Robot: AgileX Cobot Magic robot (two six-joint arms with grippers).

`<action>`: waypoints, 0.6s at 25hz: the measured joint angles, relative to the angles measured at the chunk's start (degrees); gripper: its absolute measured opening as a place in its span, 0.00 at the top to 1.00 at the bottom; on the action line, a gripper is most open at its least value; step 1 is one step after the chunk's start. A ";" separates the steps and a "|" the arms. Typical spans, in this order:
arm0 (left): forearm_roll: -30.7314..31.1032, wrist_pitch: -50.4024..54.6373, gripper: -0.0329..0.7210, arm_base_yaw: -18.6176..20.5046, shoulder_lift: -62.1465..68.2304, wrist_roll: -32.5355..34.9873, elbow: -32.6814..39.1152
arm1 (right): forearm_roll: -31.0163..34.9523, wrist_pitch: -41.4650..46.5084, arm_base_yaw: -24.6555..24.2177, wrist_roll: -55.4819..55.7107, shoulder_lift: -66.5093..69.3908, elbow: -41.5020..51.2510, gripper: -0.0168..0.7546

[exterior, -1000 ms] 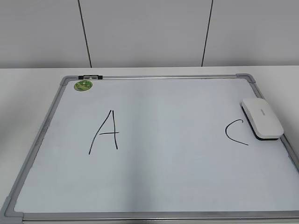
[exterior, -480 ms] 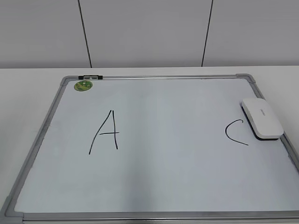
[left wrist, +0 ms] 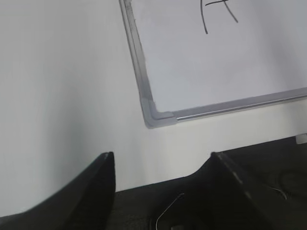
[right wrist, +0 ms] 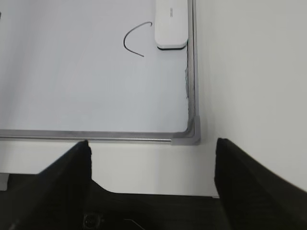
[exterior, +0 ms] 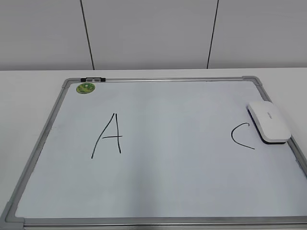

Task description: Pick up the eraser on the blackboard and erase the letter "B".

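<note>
Flat white plastic eraser [exterior: 268, 121] w/ dark underside lies on the large grey-framed white blackboard [exterior: 158, 191], right edge, just beside the black "C" [exterior: 241, 136]. No "B" visible. Left tool [left wrist: 158, 160] & right tool [right wrist: 152, 146]: jaws apart, both over the white surface [left wrist: 57, 96], holding nothing.

White eraser [exterior: 269, 121] lies flat at the blackboard's [exterior: 158, 221] right edge.

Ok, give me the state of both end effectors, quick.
Left end effector: open, holding nothing, over the table by the board's near corner.
Right end effector: open, holding nothing; the eraser lies on the board.
</note>
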 joint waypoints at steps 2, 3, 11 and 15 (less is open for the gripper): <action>0.91 0.00 0.36 0.00 -1.47 -0.12 3.07 | -0.93 0.00 0.00 0.00 -1.45 2.89 0.21; 1.04 0.00 0.36 0.00 -2.07 -0.21 4.31 | -1.50 0.00 0.00 0.00 -1.97 4.36 0.21; 4.67 -5.43 0.36 0.00 -3.69 -0.21 8.24 | -4.79 -0.33 0.00 0.00 -3.27 14.94 0.21; 6.70 -8.37 0.36 0.00 -3.69 -0.21 9.85 | -5.71 -4.32 0.00 0.00 -3.27 15.96 0.21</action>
